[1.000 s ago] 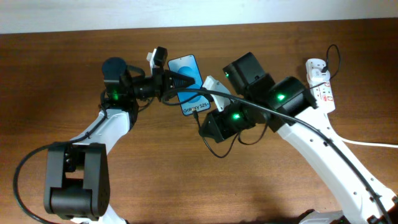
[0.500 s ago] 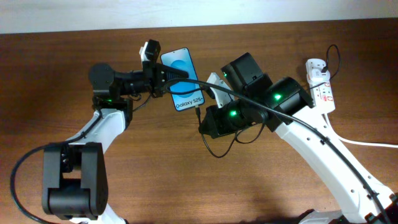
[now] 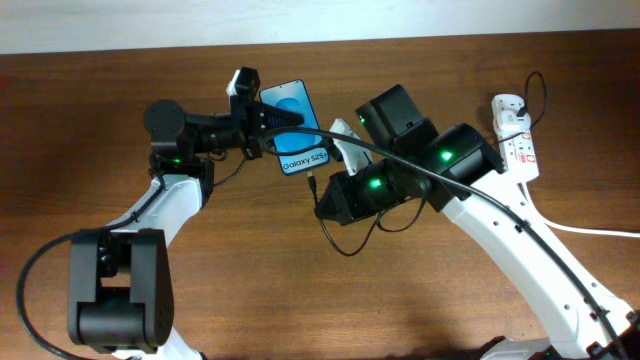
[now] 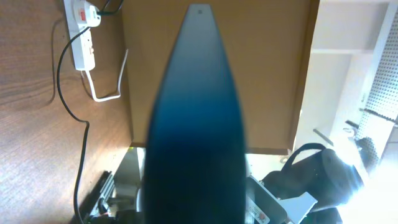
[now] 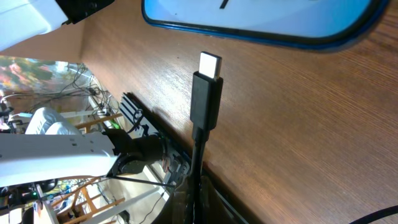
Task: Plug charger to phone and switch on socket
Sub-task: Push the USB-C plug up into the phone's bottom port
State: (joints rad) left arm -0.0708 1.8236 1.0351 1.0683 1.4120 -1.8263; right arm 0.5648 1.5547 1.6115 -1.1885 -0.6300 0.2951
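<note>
My left gripper (image 3: 268,122) is shut on the phone (image 3: 296,128), a blue-screened smartphone held above the table. In the left wrist view the phone (image 4: 196,118) fills the middle as a dark blue shape. My right gripper (image 3: 322,205) is shut on the charger (image 3: 314,186), a thin black cable, with its plug tip pointing at the phone's lower edge, a short gap apart. In the right wrist view the plug (image 5: 208,84) stands just below the phone's edge (image 5: 261,25). The socket (image 3: 516,135), a white power strip with the adapter in it, lies at the far right.
The socket also shows in the left wrist view (image 4: 83,34) at top left with its white cord (image 3: 600,232) leading off right. The black cable (image 3: 350,245) loops on the wooden table below my right arm.
My left gripper has swung the phone left and turned it. My right gripper has shifted slightly left with the plug, which stays just under the phone's lower edge.
</note>
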